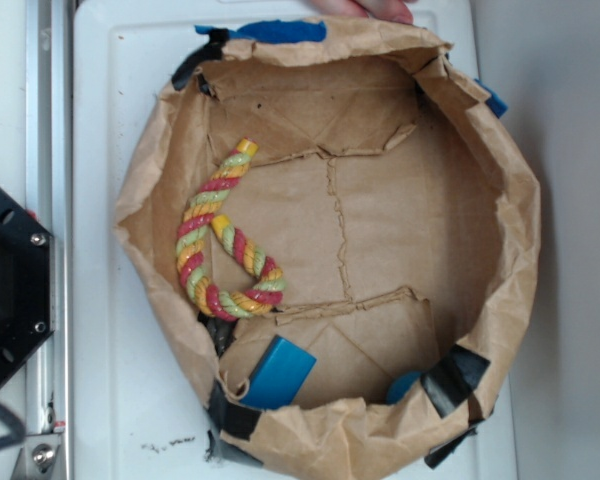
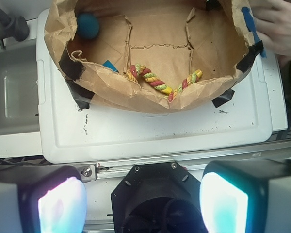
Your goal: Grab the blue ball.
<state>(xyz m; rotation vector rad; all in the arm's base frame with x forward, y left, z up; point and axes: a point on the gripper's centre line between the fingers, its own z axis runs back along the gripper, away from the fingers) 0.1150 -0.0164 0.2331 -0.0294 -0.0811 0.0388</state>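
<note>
One blue ball (image 2: 88, 25) is tucked in a corner of the paper bag tray (image 2: 150, 99), beside the blue block (image 1: 278, 373), which could be seized by mistake. Bag walls may snag the gripper (image 2: 143, 201), held back over the white table (image 2: 160, 131), jaws parted, nothing held.

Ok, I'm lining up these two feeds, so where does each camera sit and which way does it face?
Exterior: overhead, looking straight down into the paper bag; only the robot's black base shows.
Wrist: on the arm, looking forward and down over the open gripper at the bag.
Shared: bag, rope toy, blue ball, blue block.
</note>
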